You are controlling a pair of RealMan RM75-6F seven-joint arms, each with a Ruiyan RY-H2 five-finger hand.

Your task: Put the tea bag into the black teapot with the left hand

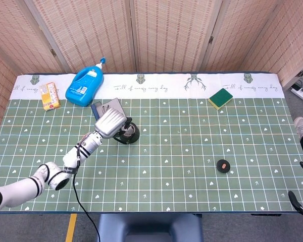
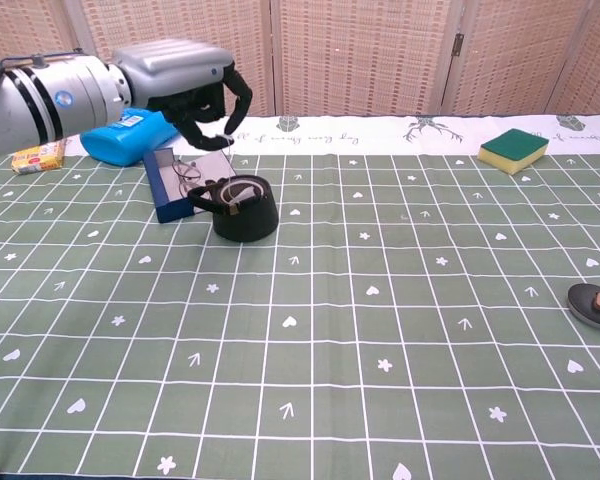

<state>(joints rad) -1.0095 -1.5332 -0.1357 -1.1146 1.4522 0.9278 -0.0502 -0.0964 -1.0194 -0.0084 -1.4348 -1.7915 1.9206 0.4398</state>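
The black teapot (image 1: 128, 132) (image 2: 246, 210) stands lidless on the green checked cloth, left of centre. My left hand (image 1: 110, 122) (image 2: 185, 75) hovers low over its left rear rim with dark fingers curled in, pinching a small white tag (image 2: 223, 143) of the tea bag's string. The bag itself is down in the pot, visible in its mouth. Only the dark spread fingers of my right hand (image 1: 299, 197) show at the head view's right edge, and nothing is in them.
A blue box with glasses (image 2: 166, 186) (image 1: 98, 107) lies just behind the pot. Behind it lies a blue bottle (image 1: 84, 85) (image 2: 130, 135), with a yellow packet (image 1: 49, 96) at far left. A green sponge (image 1: 220, 98) (image 2: 513, 150) sits back right and the pot's lid (image 1: 222, 165) (image 2: 593, 303) front right.
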